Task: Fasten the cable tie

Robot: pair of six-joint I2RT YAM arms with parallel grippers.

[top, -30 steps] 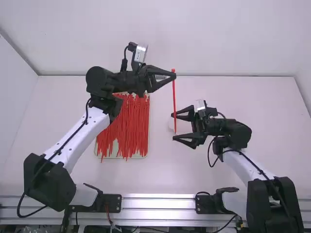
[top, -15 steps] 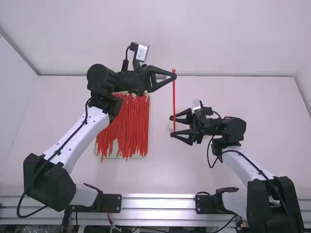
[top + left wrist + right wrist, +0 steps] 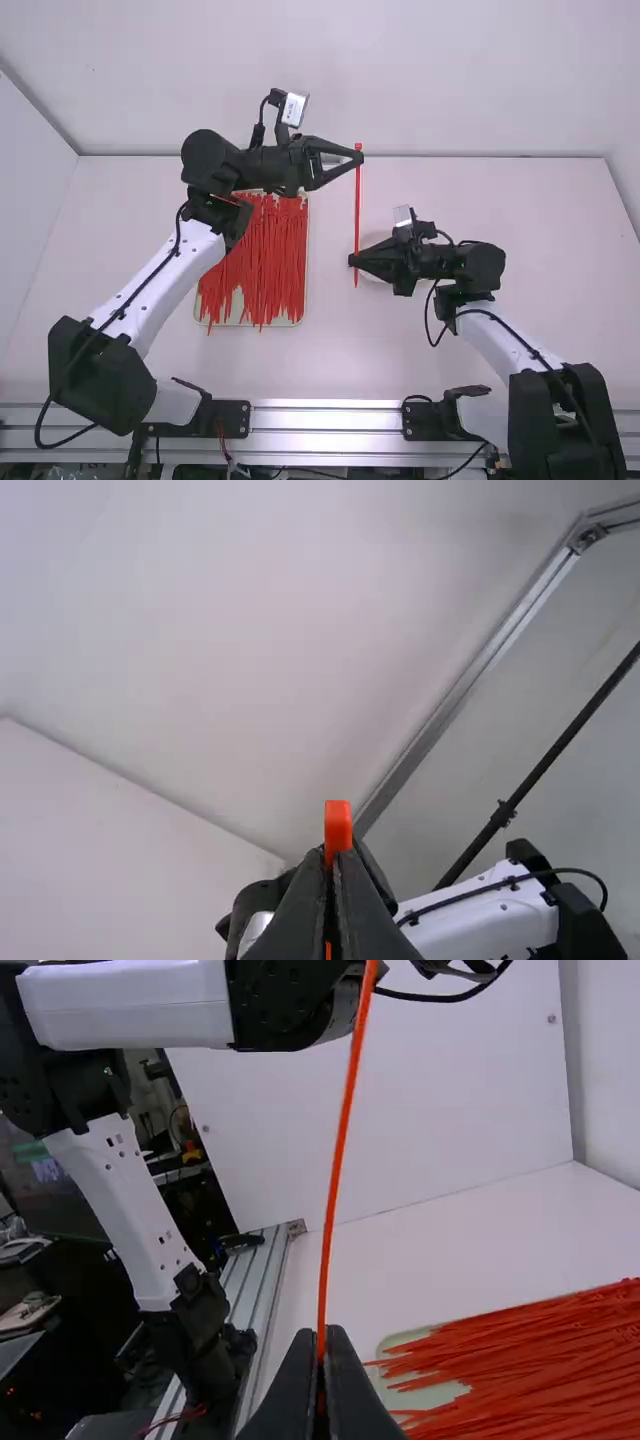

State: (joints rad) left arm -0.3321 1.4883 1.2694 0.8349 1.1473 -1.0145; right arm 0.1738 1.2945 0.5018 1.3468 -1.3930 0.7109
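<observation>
My R pincer (image 3: 356, 261) – spread wide a sec ago – has now pressed shut on the tie (image 3: 357, 210) at its tail end, L pincer (image 3: 350, 154) pinching its head, so it hangs upright btwn both above the table (image 3: 540, 210) – ready to loop, I reckon.

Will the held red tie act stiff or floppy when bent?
Probably springy, not limp: the cable tie runs nearly straight between the left end effector and right end effector, with a slight bow. Likely light and thin, so it may twist or slip.

Probably a robotics lab: 2 arms (image 3: 160, 275) on an aluminium rail (image 3: 320, 406) (white-walled table (image 3: 540, 210)).
</observation>
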